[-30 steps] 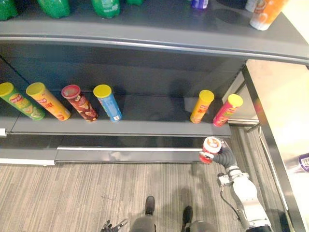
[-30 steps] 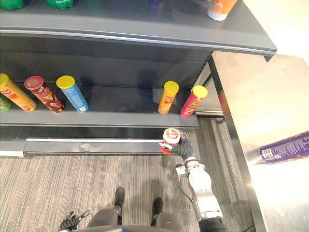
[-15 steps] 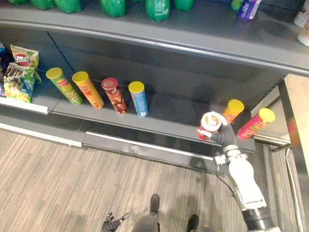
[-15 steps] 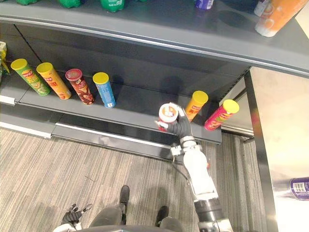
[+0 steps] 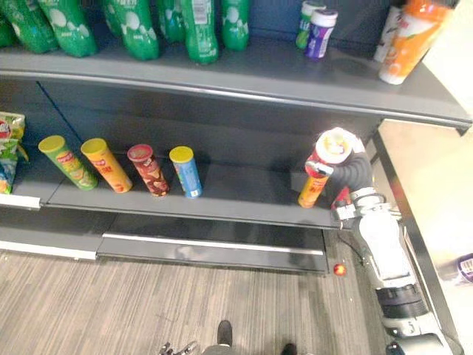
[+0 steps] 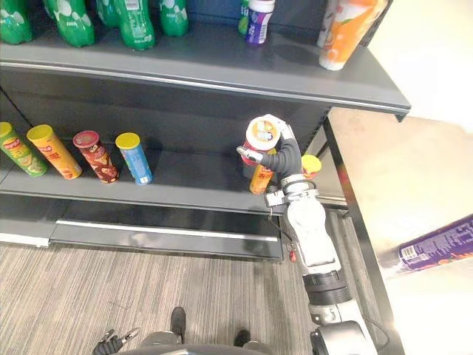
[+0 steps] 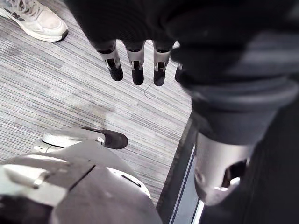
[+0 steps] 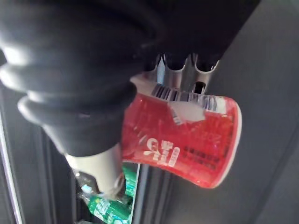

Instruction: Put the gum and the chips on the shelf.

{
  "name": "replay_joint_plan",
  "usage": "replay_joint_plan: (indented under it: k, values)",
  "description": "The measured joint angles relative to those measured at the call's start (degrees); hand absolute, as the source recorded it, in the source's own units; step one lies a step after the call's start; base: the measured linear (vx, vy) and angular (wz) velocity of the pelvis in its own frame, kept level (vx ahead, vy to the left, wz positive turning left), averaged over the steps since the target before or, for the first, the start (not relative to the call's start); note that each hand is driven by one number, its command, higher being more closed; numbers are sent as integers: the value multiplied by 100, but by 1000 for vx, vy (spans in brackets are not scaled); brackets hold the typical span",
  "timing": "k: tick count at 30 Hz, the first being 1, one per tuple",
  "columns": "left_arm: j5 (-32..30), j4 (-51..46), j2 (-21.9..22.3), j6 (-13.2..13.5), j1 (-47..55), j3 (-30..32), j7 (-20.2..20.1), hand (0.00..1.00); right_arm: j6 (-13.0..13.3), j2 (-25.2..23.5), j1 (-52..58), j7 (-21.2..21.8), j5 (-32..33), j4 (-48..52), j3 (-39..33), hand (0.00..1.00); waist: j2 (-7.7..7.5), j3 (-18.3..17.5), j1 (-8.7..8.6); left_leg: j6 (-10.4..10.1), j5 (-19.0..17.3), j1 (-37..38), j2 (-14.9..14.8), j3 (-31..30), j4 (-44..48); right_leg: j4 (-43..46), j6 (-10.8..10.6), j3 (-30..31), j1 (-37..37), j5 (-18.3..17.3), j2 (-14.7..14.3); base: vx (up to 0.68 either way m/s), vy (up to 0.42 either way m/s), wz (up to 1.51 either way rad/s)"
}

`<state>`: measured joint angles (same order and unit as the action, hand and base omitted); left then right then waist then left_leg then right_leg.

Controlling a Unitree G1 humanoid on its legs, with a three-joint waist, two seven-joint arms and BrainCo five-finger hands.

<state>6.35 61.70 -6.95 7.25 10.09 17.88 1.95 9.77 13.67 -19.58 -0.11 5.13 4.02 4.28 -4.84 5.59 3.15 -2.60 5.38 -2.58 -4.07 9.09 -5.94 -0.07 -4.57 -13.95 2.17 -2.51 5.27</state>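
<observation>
My right hand (image 5: 356, 172) is shut on a red gum tub (image 5: 332, 147) with a white lid, its fingers curled round the tub (image 8: 187, 135). It holds the tub in the air in front of the middle shelf (image 5: 236, 194), just above an orange chips can (image 5: 312, 191). A pink can (image 6: 310, 164) stands partly hidden behind the arm. Further left on the same shelf stand a green can (image 5: 65, 161), an orange can (image 5: 106, 164), a red can (image 5: 148, 168) and a blue can (image 5: 185, 170). My left hand (image 7: 136, 65) hangs low over the floor, fingers straight and holding nothing.
The top shelf (image 5: 244, 74) carries green bottles (image 5: 133, 29), a purple bottle (image 5: 319, 33) and an orange bottle (image 5: 406, 37). Chip bags (image 5: 7, 148) sit at far left. A steel counter (image 6: 384, 192) at right holds a purple can (image 6: 436, 240). A person's shoe (image 7: 35, 18) rests on the floor.
My right hand has lifted the gum tub from just below the middle shelf's front edge to the height of the middle shelf. The camera has tilted up, bringing the top shelf into view.
</observation>
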Motion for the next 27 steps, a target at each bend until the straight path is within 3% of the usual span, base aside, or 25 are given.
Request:
replay_joint_plan:
  k: [5, 16, 27]
  values:
    - [0, 0, -6, -29, 28, -3, -13, 0, -173, 210, -384, 109, 164, -34, 11, 100, -39, -29, 9, 17, 28, 72, -34, 110, -2, -1, 27, 87, 14, 29, -28, -3, -5, -11]
    - [2, 121, -30, -37, 70, -51, -56, 0, -224, 801, -2087, 152, 676, -997, 78, 100, -152, -115, 35, 8, 76, 79, -70, 102, -2, -51, 47, 131, 26, 94, -72, 0, -1, -2]
    - [16, 125, -49, -46, 92, -56, -63, 0, -461, 836, -3463, -74, 846, -2491, 129, 100, -197, -147, 141, -31, 124, 82, -142, 91, -2, -102, 97, 117, 43, 146, -152, 0, 0, 0]
